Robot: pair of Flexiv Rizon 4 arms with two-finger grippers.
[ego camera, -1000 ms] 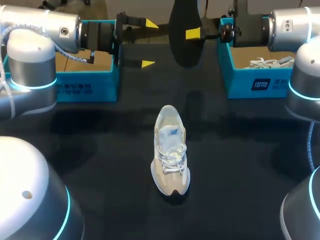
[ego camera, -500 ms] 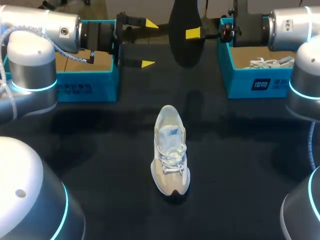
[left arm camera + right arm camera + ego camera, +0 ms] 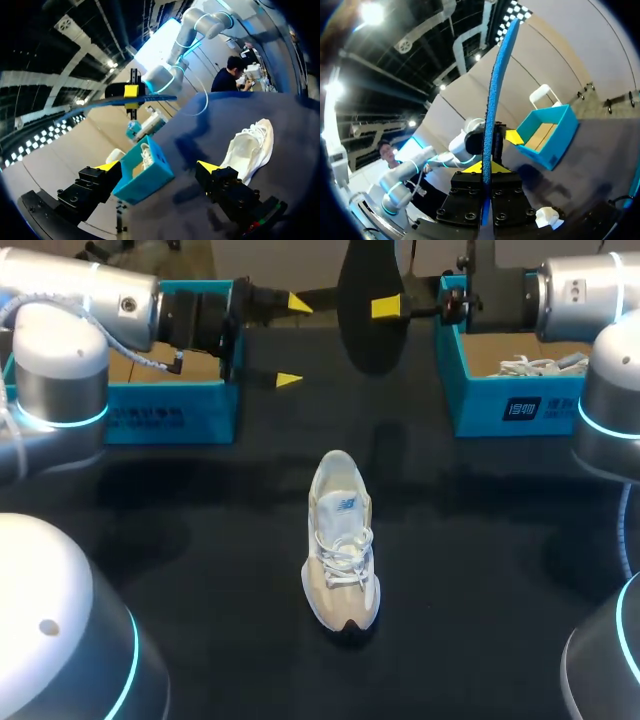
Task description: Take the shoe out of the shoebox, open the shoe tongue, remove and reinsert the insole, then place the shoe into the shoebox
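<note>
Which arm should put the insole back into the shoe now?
Right. The right pincer is shut on the insole, holding it upright in the air beyond the shoe. The left pincer is open and empty beside the left shoebox, so it would likely need a handover first.

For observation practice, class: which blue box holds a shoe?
The right box: a white shoe lies inside, while the left box shows only bare cardboard.

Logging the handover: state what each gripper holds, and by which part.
Right gripper pinches the insole at its side edge, a finger on each face. Left gripper is open, holding nothing.
</note>
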